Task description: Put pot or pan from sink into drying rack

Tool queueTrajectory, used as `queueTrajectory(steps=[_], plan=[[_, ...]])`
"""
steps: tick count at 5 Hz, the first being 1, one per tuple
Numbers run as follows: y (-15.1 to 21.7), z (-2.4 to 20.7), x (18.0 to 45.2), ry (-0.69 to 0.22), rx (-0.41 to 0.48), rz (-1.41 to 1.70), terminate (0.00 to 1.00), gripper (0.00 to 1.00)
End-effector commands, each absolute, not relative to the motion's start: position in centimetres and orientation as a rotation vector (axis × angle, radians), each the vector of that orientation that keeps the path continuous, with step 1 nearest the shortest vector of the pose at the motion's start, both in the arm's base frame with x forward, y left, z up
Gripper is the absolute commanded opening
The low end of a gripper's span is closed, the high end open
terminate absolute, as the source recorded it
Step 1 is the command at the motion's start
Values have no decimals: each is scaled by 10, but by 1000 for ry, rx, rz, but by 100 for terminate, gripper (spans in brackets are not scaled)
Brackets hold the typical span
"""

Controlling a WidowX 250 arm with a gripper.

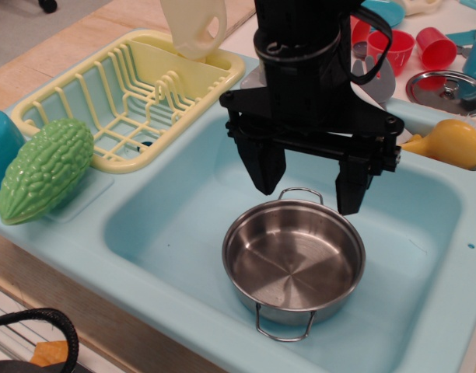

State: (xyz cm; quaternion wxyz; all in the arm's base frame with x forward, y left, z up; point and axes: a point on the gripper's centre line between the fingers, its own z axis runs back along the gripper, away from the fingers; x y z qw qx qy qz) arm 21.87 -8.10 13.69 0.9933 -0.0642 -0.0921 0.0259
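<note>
The pot (294, 263) sits upright on the floor of the sink (168, 233), in the lower centre of the frame. It is a shallow, shiny steel vessel, empty, with one wire loop handle toward the bottom edge of the frame and the other toward the top, seen between the gripper's fingers. It stands on the near side of the basin.

The gripper (308, 180) hangs above the far rim of the pot, centre frame. Its jaws stand wide apart and hold nothing. The two black fingers (263, 165) point downward; the right-hand fingertip in the frame overlaps the pot's far rim in the picture (whether it touches the metal cannot be told from this view). The left-hand finger is clear of the pot.

The drying rack (129, 101) occupies the upper left of the frame, set on the sink's raised ledge, well apart from the pot. A cream plastic piece (193, 27) stands at the rack's far edge.

A green bitter gourd (45, 171) lies at the left edge, just beside the rack. A yellow rounded object (452, 142) rests on the ledge at the right. A flat steel lid (446, 92) and red cups (409, 45) sit in the upper right.
</note>
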Motion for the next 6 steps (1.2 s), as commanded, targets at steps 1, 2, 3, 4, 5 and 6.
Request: queueTrajectory(steps=[1,2,3,4,5,6], plan=[[-81,137,219,-185,-129,52,0,100],[-68,139,213,-212,-74,116,0,100],[-56,134,211,-207,-62,153,0,100],[-42,123,210,-215,-72,184,0,100],[-37,111,211,-191,-58,209,0,100],[-32,101,218,-162,-47,213,0,100]])
